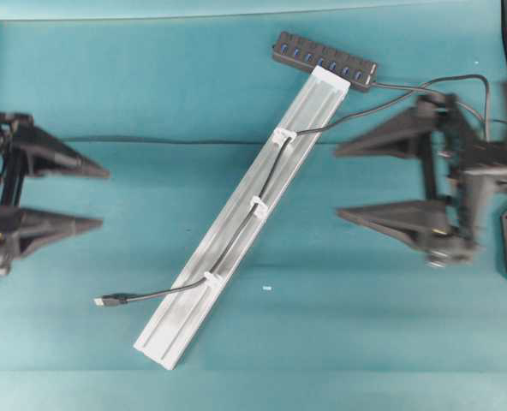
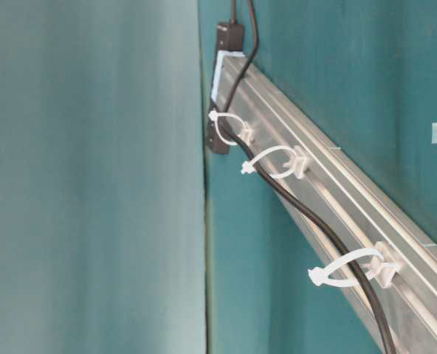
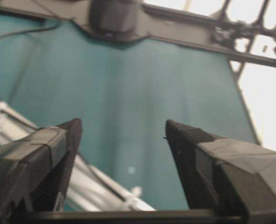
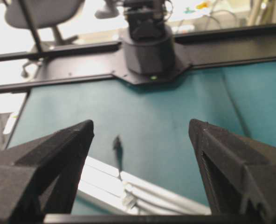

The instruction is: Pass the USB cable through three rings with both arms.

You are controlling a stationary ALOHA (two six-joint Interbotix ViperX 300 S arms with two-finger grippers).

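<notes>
Teal table (image 1: 236, 51) fills the overhead view, nothing else in the background that I can use. Biggest thing on it is the silver rail (image 1: 236, 235), lying diagonal from upper right to lower left, with a black USB hub (image 1: 325, 60) touching its upper end.

My left gripper (image 1: 105, 199) sits at the left edge, jaws spread wide, nothing between them, well apart from the rail. My right gripper (image 1: 336, 182) is on the right, jaws also wide apart and empty, near the rail's upper half but not touching it. Both wrist views confirm open fingers with only teal cloth and the rail beyond the gap.

USB cable (image 1: 271, 175) runs from the right side, along the rail, through all 3 rings. Upper ring (image 1: 283, 135), middle ring (image 1: 259, 206), lower ring (image 1: 211, 278), evenly spaced. In the table-level view I see the cable inside each white loop. Plug end (image 1: 104, 300) lies on the table left of the rail's lower part, free of both grippers.
</notes>
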